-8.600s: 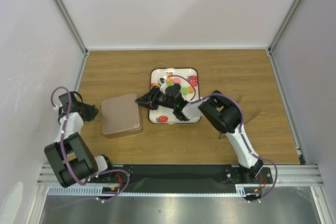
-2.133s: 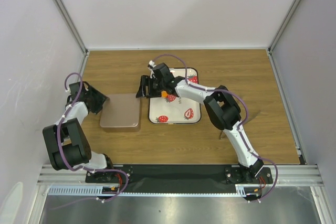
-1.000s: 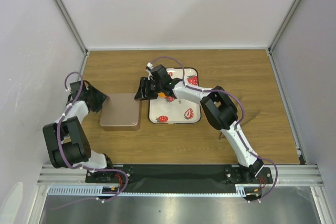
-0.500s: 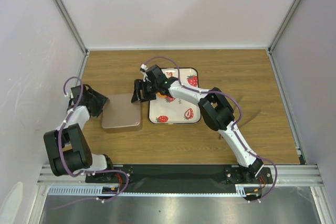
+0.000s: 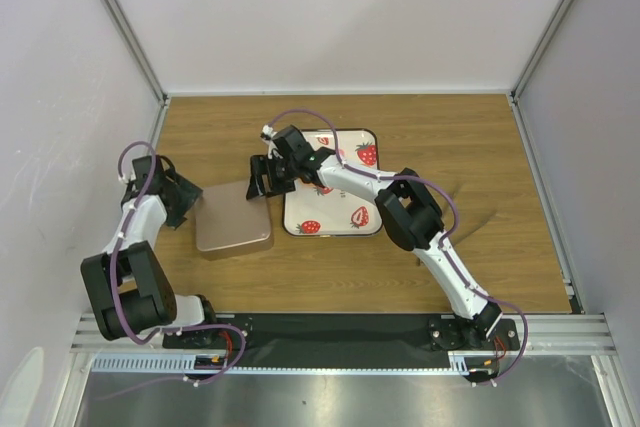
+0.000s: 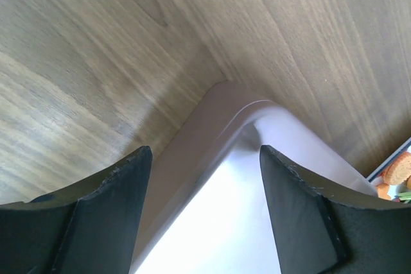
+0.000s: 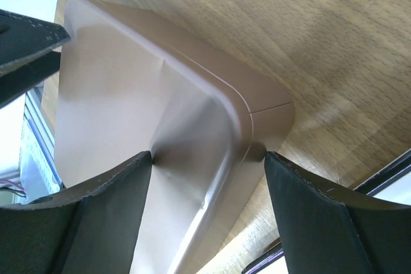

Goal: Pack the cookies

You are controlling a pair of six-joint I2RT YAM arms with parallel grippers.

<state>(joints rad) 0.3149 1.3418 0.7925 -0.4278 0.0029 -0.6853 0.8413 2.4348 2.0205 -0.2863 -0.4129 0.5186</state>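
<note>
A closed brown tin box (image 5: 232, 219) lies on the wooden table, left of the strawberry-patterned tray (image 5: 345, 217). My left gripper (image 5: 186, 195) is at the box's far left corner, open, its fingers straddling that corner (image 6: 200, 152). My right gripper (image 5: 262, 177) is at the box's far right corner, also open, with the rounded corner of the box (image 7: 212, 113) between its fingers (image 7: 207, 155). An orange cookie (image 6: 397, 167) shows at the edge of the left wrist view. In the top view my right arm covers the cookies on the tray.
The tray lies just right of the box, nearly touching it. White walls with metal posts close off the table on the left, back and right. The left gripper's dark fingers (image 7: 26, 43) show beyond the box in the right wrist view.
Both grippers have opened wider over the last second. My right gripper has moved lower at the box's corner. The box has turned slightly on the table.
</note>
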